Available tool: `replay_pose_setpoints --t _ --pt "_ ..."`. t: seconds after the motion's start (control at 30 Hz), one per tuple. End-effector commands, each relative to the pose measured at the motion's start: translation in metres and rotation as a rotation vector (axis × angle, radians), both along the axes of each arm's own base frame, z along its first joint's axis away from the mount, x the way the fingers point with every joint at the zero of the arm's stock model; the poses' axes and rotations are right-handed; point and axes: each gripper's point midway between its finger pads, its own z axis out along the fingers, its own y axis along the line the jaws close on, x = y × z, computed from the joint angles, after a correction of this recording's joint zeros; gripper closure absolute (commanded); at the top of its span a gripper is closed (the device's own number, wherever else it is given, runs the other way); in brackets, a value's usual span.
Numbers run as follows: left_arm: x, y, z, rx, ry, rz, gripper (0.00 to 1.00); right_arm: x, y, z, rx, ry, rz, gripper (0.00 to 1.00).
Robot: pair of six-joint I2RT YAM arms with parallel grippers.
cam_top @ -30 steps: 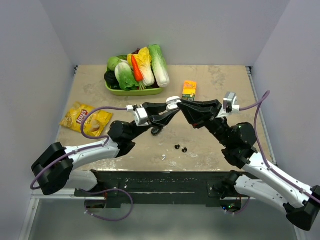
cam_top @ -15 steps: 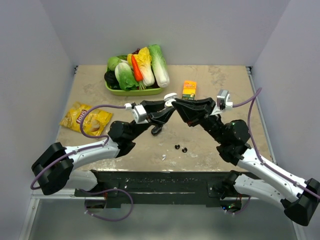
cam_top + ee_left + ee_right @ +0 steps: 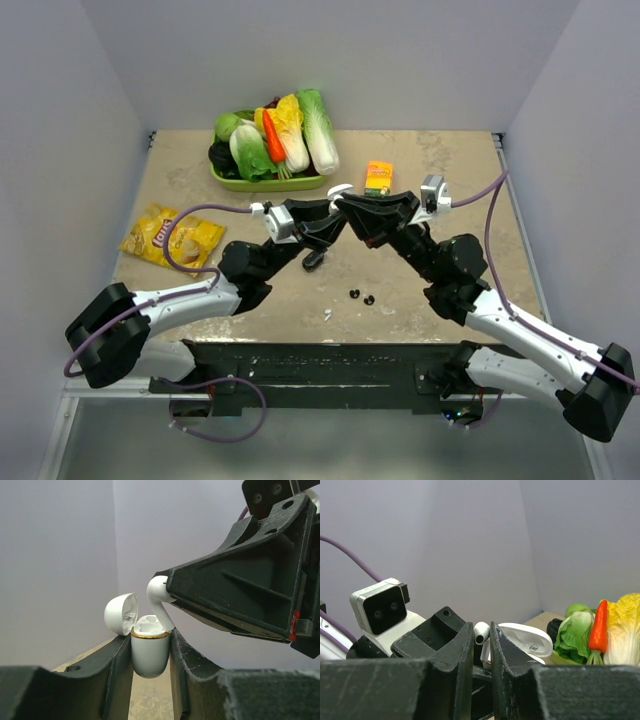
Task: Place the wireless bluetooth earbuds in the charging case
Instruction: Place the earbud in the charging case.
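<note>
Seating the white earbud (image 3: 157, 591) in the charging case (image 3: 149, 650) is the step in hand, and it looks close to done. The left hand (image 3: 149, 670) is clamped on the body of the case, holding it upright between its fingers, with the lid (image 3: 120, 614) swung open on the side away from the right hand (image 3: 481, 650). The right hand pinches the earbud by its head just above the gold rim (image 3: 149, 635), and the stem reaches down to the edge of the case's open top right under those fingertips.

To do this well, I would line the stem up with its socket and lower the right hand slowly, straight toward the left hand's fingers. Any sideways push would likely twist the case in its grip or jam the stem against the rim. Let go only once the head sits flush, and part the fingers just a little so they do not knock the lid.

Two black earbuds (image 3: 369, 299) lie on the counter (image 3: 440, 170) well below both hands, toward the arm bases. A small white piece (image 3: 328, 314), perhaps another earbud, lies near them.
</note>
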Motion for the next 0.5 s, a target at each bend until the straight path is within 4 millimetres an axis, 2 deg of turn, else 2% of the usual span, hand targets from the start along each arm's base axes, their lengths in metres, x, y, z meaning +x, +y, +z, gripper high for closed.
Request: replay_pose_setpoints --t 0.0,0.2,0.47 --pt "-0.0687 0.0821 0.1192 -0.503 -0.398 -0.016 1.0 -0.002 -0.0083 0.0339 0.086 -0.05 -0.022 1.0" --pt "-0.0684 0.0818 0.1181 -0.5 -0.397 -0.013 1.0 -0.0007 -0.0099 0.0395 0.091 -0.059 -0.035 1.0" --pt "-0.0688 0.0804 0.1188 -0.502 -0.395 -0.025 1.0 0.0046 -0.0066 0.0318 0.081 -0.045 -0.044 1.0"
